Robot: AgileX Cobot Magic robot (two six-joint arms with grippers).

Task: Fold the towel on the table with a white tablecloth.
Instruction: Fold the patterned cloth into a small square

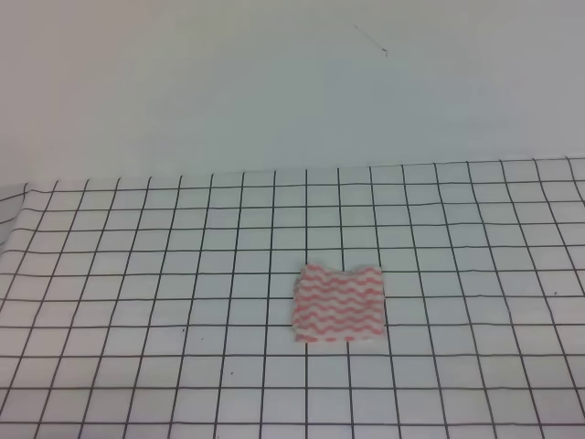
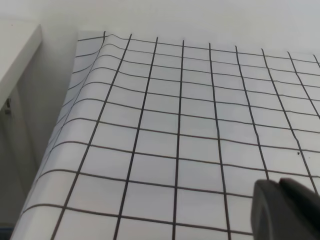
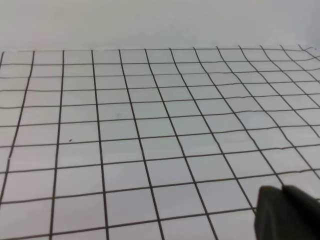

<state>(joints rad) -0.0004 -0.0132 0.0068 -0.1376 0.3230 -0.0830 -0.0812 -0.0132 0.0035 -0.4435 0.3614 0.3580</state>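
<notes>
Towel (image 1: 337, 304) lies folded small on tabletop (image 1: 137, 274), just past centre toward 5 o'clock, nothing touching it. Left gripper (image 2: 287, 210) and right gripper (image 3: 287, 212) show only dark tips at 5 o'clock of wrist views; opening can't tell

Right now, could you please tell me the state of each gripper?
Left gripper: only a dark tip shows; cannot tell; holds nothing visible.
Right gripper: the same; cannot tell.

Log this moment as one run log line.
towel: flat on table with a white tablecloth, small rectangle | arms: outside high view | left fingers: state unclear | right fingers: state unclear | contact: none
</notes>
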